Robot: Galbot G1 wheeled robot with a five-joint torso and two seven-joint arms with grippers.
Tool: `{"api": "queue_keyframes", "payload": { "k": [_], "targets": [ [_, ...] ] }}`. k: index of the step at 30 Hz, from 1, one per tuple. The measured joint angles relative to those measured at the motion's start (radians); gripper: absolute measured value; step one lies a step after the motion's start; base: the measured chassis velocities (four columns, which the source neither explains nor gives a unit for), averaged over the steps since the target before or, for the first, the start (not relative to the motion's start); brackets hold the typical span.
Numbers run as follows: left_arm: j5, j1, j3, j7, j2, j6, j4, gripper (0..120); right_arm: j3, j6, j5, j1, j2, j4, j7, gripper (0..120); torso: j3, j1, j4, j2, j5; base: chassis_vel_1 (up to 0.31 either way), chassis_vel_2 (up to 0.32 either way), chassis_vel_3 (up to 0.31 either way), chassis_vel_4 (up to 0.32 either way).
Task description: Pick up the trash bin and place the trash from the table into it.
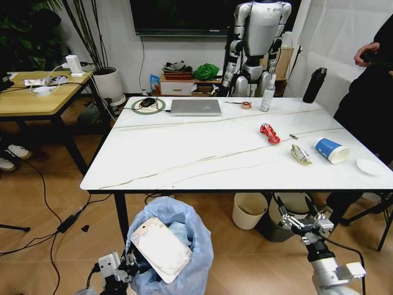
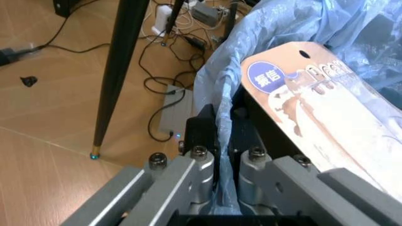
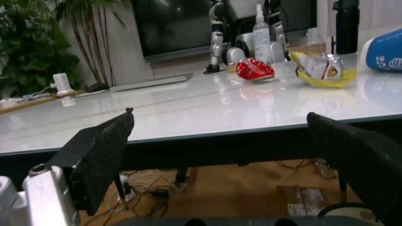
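The left gripper [image 1: 123,265] is clamping its fingers on the rim of the trash bin [image 1: 184,246], pinching the blue bag so the bin is hanging low at the table's near edge, likely so litter can be dropped in. A flat white pouch [image 1: 161,248] is already lying in its mouth. The right gripper [image 1: 305,222] is waiting with fingers spread wide, just below the near right edge of the table [image 1: 184,153]. On the right of the tabletop, a crushed red can [image 1: 269,133], a yellowish wrapper [image 1: 300,154] and a blue paper cup [image 1: 331,150] are still lying. The left wrist view is showing the pinched bag [image 2: 220,127] between the closed fingers; the right wrist view is showing the litter across the tabletop.
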Motion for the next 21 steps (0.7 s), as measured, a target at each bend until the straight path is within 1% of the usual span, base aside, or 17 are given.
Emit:
{"api": "queue_keyframes", "payload": {
  "k": [5,13,21],
  "targets": [
    [0.001,0.004,0.002,0.001,0.005,-0.001,-0.009,0,-0.005,0.006,0.0,-0.005,0.012,-0.001,-0.015,100,0.0,0.0,0.0,0.0,0.0001,0.0,0.0,0.0,0.0],
    [0.018,0.008,0.021,0.002,-0.005,-0.004,-0.006,0,-0.006,0.015,0.011,-0.016,0.007,-0.005,-0.026,100,0.0,0.0,0.0,0.0,0.0002,0.0,0.0,0.0,0.0],
    [0.02,0.011,0.022,0.003,-0.007,-0.006,-0.007,0,-0.006,0.015,0.027,-0.015,0.005,-0.005,-0.029,100,0.0,0.0,0.0,0.0,0.0001,0.0,0.0,0.0,0.0]
  ]
}}
